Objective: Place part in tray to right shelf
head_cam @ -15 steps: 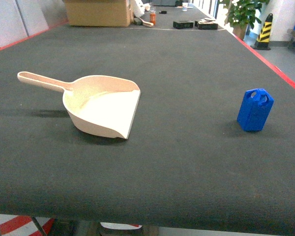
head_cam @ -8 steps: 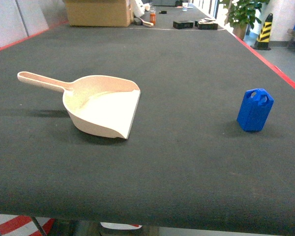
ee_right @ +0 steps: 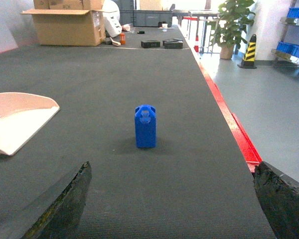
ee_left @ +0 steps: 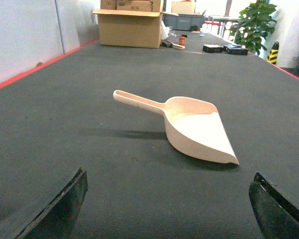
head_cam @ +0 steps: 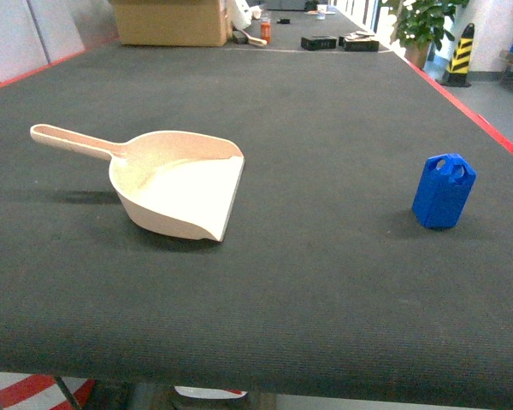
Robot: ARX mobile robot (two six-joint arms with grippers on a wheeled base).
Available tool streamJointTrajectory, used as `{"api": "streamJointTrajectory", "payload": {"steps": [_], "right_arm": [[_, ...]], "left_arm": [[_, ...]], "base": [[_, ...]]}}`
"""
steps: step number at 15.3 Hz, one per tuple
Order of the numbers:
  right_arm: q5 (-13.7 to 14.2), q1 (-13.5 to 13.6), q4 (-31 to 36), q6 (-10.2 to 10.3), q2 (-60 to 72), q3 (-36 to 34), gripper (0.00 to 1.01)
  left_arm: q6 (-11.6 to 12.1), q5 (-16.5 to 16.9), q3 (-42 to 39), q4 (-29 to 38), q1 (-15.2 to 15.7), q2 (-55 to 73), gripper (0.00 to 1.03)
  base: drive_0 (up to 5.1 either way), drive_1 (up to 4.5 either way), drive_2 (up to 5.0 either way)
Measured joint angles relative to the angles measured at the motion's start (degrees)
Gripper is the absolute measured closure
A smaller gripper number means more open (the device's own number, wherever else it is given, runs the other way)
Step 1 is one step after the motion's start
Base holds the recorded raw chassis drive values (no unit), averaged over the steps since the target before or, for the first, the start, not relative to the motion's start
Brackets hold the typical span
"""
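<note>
A small blue plastic canister-shaped part [head_cam: 444, 190] stands upright on the dark felt table [head_cam: 325, 282], well right of a beige plastic scoop [head_cam: 167, 183]; a cardboard box [head_cam: 169, 20] sits far back. Both grippers [ee_left: 167, 209] [ee_right: 172, 201] gape wide, holding nothing. Nothing has moved since earlier.

Small blue part [head_cam: 444, 190] stands upright, well right of the beige scoop-shaped tray [head_cam: 175, 182]
</note>
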Motion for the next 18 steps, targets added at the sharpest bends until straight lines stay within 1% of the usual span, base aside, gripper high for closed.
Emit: {"api": "streamJointTrajectory", "payload": {"steps": [18], "right_arm": [[0.0,0.0,0.0,0.0,0.0,0.0,0.03]], "left_arm": [[0.0,0.0,0.0,0.0,0.0,0.0,0.05]], "base": [[0.0,0.0,0.0]]}}
